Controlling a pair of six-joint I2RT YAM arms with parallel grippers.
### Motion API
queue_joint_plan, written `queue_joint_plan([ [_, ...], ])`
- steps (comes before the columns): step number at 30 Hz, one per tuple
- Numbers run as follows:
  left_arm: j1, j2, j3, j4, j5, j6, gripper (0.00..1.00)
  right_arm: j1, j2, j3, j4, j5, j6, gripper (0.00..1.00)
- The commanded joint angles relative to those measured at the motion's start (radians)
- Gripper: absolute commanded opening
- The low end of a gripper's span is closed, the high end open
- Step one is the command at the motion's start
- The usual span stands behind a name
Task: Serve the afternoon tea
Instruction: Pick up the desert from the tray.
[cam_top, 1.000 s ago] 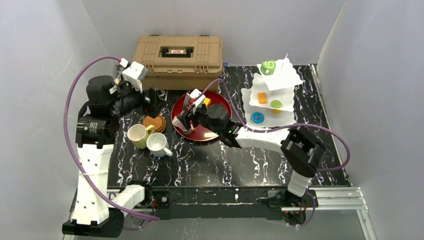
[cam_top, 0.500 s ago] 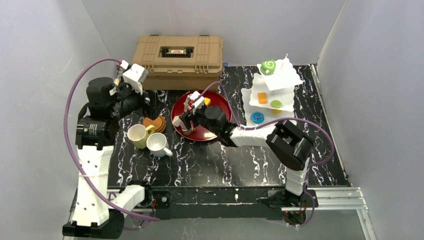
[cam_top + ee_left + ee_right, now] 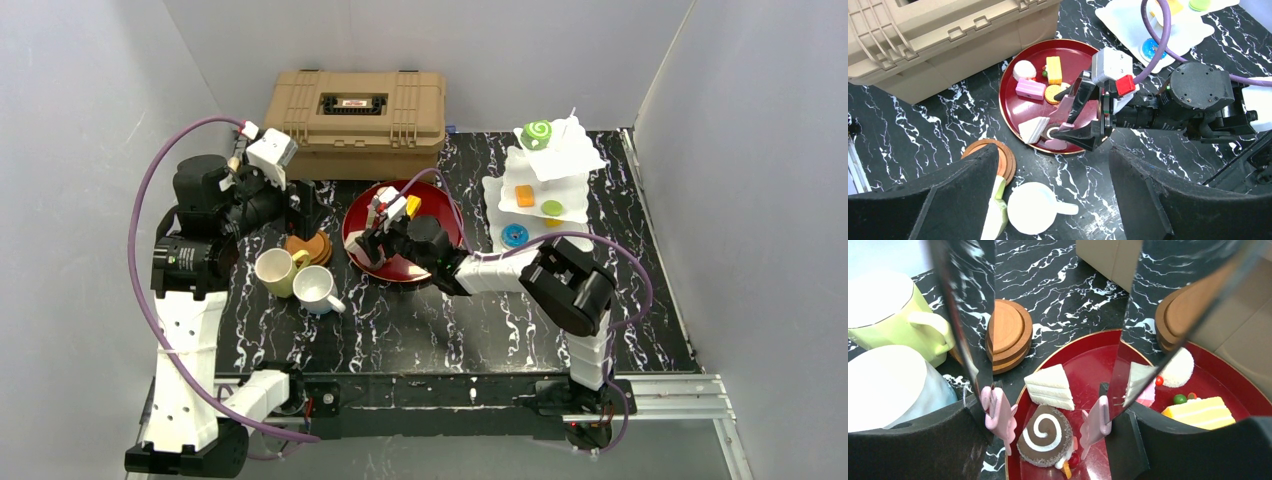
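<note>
Brown swirl roll (image 3: 1044, 436) lies on the red tray (image 3: 1088, 365) between the spread fingers of the right tool (image 3: 1045, 420), unclasped.

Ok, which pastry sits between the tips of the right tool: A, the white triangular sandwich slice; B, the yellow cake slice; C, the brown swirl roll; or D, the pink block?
C: in the right wrist view the open right tool has its pink-tipped tongs on either side of the brown swirl roll on the red tray, not yet closed on it.
</note>
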Motion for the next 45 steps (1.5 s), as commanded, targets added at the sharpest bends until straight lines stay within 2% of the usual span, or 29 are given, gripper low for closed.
queue_joint_plan([
  [1, 0.006, -0.009, -0.006, -0.010, 0.014, 0.012, 0.78, 0.001, 0.012, 0.010, 0.094, -0.006, 0.020, 0.78],
  [13, 0.007, -0.006, -0.009, -0.013, 0.007, 0.017, 0.78, 0.001, 0.044, 0.006, 0.084, -0.001, 0.024, 0.76],
  [22, 0.007, -0.011, -0.008, -0.015, 0.006, 0.019, 0.78, 0.001, 0.038, -0.006, 0.068, 0.012, -0.007, 0.64],
  [26, 0.008, -0.011, -0.005, -0.014, 0.009, 0.019, 0.78, 0.001, -0.008, -0.004, 0.052, 0.013, -0.026, 0.54],
  [29, 0.007, -0.008, -0.004, -0.015, 0.010, 0.018, 0.78, 0.001, -0.057, 0.012, 0.010, 0.020, -0.075, 0.52],
  [35, 0.007, -0.009, -0.002, -0.015, 0.012, 0.017, 0.78, -0.005, -0.210, 0.053, -0.159, 0.063, -0.156, 0.51],
  [41, 0.007, -0.010, -0.010, -0.015, 0.011, 0.018, 0.78, -0.020, -0.440, 0.141, -0.459, 0.165, -0.238, 0.50],
  [45, 0.008, -0.012, -0.025, -0.010, 0.015, 0.017, 0.78, -0.080, -0.554, 0.160, -0.580, 0.200, -0.236, 0.50],
])
